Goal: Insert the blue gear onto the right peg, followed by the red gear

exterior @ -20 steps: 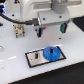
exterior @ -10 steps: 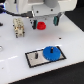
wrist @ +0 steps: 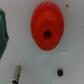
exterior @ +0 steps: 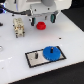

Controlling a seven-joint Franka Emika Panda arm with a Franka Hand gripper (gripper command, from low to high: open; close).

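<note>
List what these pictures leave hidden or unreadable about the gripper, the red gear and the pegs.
- Gripper: the exterior view shows the fingers apart on either side of the red gear, and the wrist view shows one at its left edge, so it is clearly open.
- Red gear: in full sight in the exterior view.
- Blue gear on the plate: the peg's top shows through its hole.
- The other peg: too small to read.

The pincer point(exterior: 42, 19) hangs low over the red gear point(exterior: 41, 24) at the rear of the counter point(exterior: 15, 60). A beige block point(exterior: 19, 27) stands just beside it on the exterior view's left. White counter lies bare between the gear and the plate point(exterior: 34, 56). The blue gear point(exterior: 51, 53) covers the plate's right half; a thin peg point(exterior: 38, 54) stands exposed on its left half.
</note>
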